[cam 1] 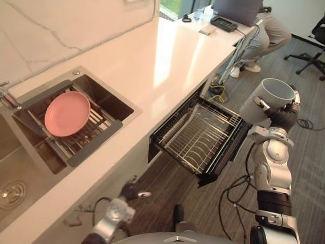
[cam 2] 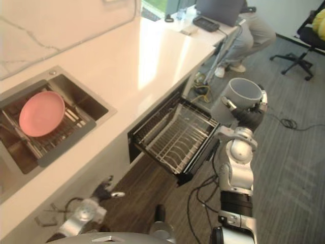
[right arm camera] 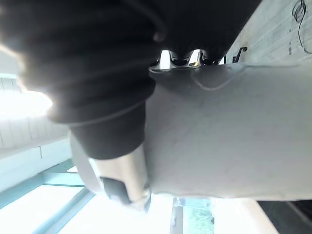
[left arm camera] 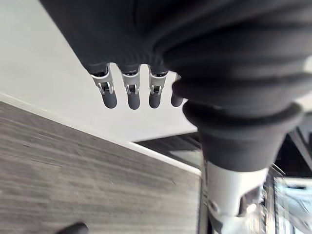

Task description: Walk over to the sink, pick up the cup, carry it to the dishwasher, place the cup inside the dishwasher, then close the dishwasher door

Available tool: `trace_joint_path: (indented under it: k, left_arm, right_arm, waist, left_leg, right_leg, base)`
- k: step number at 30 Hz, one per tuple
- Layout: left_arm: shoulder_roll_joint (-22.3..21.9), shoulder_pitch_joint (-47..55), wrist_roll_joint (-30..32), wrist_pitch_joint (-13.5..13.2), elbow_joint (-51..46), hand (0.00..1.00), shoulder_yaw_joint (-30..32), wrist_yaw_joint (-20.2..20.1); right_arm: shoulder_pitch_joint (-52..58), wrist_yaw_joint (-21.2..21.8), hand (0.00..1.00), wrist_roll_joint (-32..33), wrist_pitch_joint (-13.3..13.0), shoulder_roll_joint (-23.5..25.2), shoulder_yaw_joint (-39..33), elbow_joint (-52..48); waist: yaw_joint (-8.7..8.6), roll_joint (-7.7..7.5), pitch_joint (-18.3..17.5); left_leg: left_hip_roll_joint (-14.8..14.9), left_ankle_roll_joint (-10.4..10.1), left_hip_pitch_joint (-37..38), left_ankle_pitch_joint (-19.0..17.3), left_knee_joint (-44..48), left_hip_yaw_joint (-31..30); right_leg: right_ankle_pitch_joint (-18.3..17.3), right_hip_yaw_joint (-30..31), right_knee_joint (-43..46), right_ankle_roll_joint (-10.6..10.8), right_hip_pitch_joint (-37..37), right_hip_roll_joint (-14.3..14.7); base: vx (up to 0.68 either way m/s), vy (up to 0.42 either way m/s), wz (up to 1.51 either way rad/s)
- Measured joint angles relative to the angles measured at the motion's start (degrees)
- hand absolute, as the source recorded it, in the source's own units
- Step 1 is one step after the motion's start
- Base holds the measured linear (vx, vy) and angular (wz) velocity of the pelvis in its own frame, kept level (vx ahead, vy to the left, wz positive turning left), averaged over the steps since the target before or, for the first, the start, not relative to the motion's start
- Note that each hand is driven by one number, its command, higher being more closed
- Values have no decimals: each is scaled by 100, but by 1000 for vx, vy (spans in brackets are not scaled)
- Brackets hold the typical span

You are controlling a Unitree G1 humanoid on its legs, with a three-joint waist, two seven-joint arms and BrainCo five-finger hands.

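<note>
The robot's right hand [cam 1: 282, 118] is raised out beside the counter, its fingers and thumb curled round a plain grey cylindrical cup [cam 1: 261, 104]. The cup is tilted, with its open mouth facing up and away. In the right wrist view the cup's pale wall [right arm camera: 229, 131] lies right against the hand, with the thumb pressed to one side of it. The cup hangs over the grey wood-look floor [cam 1: 310, 168], just beside the pulled-out black dishwasher drawer [cam 1: 226, 160] and higher than it. It is not inside the drawer, and the drawer's metal wire rack [cam 1: 198, 137] holds nothing. Well apart, set into the long white countertop [cam 1: 167, 61], is the stainless steel sink [cam 1: 109, 101], where a round pink plate [cam 1: 67, 113] leans on a drying rack. The left hand [cam 1: 129, 192] hangs low near the counter front, fingers relaxed and holding nothing. At the far end of the counter a person in light trousers [cam 1: 264, 35] sits by a grey laptop [cam 1: 236, 10].
</note>
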Motion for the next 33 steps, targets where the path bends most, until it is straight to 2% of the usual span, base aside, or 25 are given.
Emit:
trace_joint_path:
  k: [4, 7, 10, 12, 15, 20, 22, 25, 29, 33]
  left_arm:
    - [15, 169, -3, -120, 242, 0, 560, 202]
    - [-23, 349, -28, -270, 237, 0, 914, 405]
    - [-81, 324, -28, -450, 233, 0, 1205, 539]
    - [-113, 273, -26, -557, 222, 0, 1394, 664]
    - [-107, 237, -21, -622, 187, 0, 1667, 761]
    - [-66, 233, -16, -643, 174, 0, 1785, 765]
    - [-50, 244, -16, -625, 194, 0, 1776, 761]
    - [-49, 262, -15, -619, 199, 0, 1736, 758]
    - [-40, 264, -16, -617, 184, 0, 1581, 755]
    - [9, 268, -31, -622, 174, 0, 1343, 758]
  right_arm:
    - [-47, 30, 100, -246, 218, -173, 17, 374]
    - [-277, 286, 100, -486, 458, -401, 121, 870]
    - [-548, 507, 100, -653, 549, -657, 358, 1197]
    - [-839, 666, 100, -655, 560, -879, 485, 1419]
    - [-1326, 719, 100, -654, 634, -974, 588, 1785]
    - [-1839, 925, 100, -655, 772, -1232, 978, 2156]
    - [-2172, 1011, 100, -656, 870, -1435, 1136, 2538]
    - [-2438, 1087, 100, -660, 943, -1602, 1256, 3011]
    - [-2851, 1202, 100, -661, 1033, -1797, 1641, 3641]
    - [-3128, 1215, 100, -657, 1133, -2016, 1822, 4161]
  waist:
    - [130, 19, 343]
    - [232, 60, 722]
    - [304, 100, 900]
    - [316, 170, 1140]
    - [388, 217, 1393]
    - [499, 328, 1624]
    - [563, 428, 1812]
    - [603, 505, 1891]
    - [707, 638, 2051]
    - [724, 780, 2119]
  left_leg:
    - [39, 18, -246, -92, 301, -180]
    - [76, -4, -512, -198, 601, -326]
    - [81, 25, -750, -211, 764, -353]
    - [78, 76, -909, -203, 910, -460]
    - [70, 93, -1041, -196, 1014, -569]
    - [46, 116, -1218, -198, 1078, -667]
    - [1, 150, -1277, -173, 1075, -729]
    - [-52, 174, -1405, -110, 1048, -810]
    - [-89, 193, -1410, -80, 1021, -864]
    - [-183, 206, -1486, 34, 890, -974]
  right_leg:
    - [32, -150, 0, -29, 11, -10]
    - [37, -278, -1, -70, -37, -11]
    - [80, -291, -1, -106, -191, -16]
    - [137, -404, -1, -65, -221, -23]
    - [177, -488, -1, -64, -250, -19]
    - [185, -578, 0, -67, -331, -30]
    - [192, -631, 0, -64, -352, -64]
    - [208, -717, 0, -60, -434, -96]
    - [208, -751, 1, -60, -427, -116]
    - [219, -862, 1, -63, -492, -180]
  base:
    - [-68, -7, 21]
    - [-81, -8, 17]
    - [-57, -1, 8]
    - [-32, -3, 20]
    - [-7, -7, 18]
    - [1, 6, 10]
    - [-11, 12, 13]
    - [-3, 12, 18]
    - [-3, 1, 5]
    - [-25, 3, 14]
